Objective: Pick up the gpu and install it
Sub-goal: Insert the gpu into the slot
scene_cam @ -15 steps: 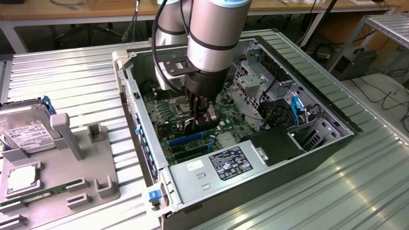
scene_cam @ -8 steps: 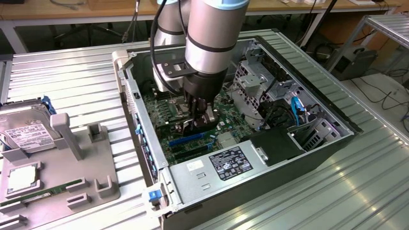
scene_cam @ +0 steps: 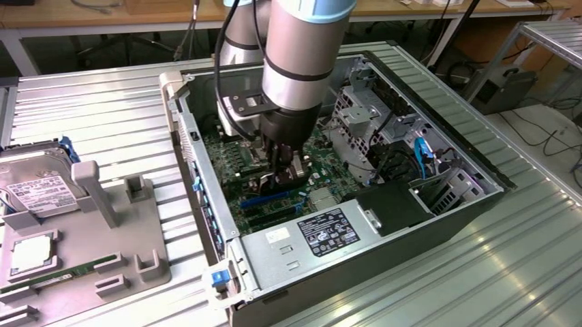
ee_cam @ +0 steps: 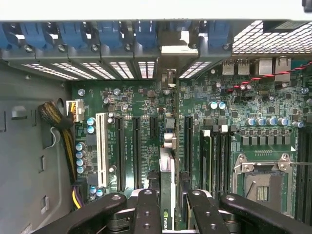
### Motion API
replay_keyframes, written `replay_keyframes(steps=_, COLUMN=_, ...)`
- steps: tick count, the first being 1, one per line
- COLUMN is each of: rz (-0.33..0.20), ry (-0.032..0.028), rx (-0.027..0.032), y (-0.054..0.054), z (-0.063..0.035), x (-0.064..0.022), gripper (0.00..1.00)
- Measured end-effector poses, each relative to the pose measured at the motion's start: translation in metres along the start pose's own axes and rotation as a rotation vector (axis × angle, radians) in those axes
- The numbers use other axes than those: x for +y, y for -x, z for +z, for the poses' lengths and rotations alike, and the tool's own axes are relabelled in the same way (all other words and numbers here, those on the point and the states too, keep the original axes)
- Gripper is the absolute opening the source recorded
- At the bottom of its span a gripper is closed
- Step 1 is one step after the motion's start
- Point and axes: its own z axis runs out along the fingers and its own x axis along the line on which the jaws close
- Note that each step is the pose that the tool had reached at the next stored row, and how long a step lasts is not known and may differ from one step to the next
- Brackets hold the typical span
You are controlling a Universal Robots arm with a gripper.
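Observation:
The gpu (ee_cam: 167, 178) stands edge-on between my fingers, a thin black card over the green motherboard (ee_cam: 131, 105). Its silver bracket (ee_cam: 178, 49) reaches the row of rear slot openings. My gripper (ee_cam: 169, 210) is opening around the card, one black finger (ee_cam: 146, 209) on each side. In the exterior view the gripper (scene_cam: 285, 174) is deep inside the open computer case (scene_cam: 364, 259), around the gpu (scene_cam: 275, 185) just above the blue slots (scene_cam: 266, 201). Whether the card's edge sits in a slot I cannot tell.
A silver hard drive (scene_cam: 38, 192) and a green memory stick (scene_cam: 56, 276) rest on a grey fixture (scene_cam: 114, 225) at the exterior view's left. Inside the case are the power supply (scene_cam: 323, 233), drive cage (scene_cam: 362, 112), blue cables (scene_cam: 420, 153), a white slot (ee_cam: 101, 148) and the processor socket (ee_cam: 263, 181).

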Motion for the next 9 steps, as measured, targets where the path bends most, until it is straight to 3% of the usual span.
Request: replay_keyframes(steps=9, rz=0.005, ry=-0.0001, rx=0.0000, y=0.0006, z=0.0061, x=0.0019, gripper=0.26)
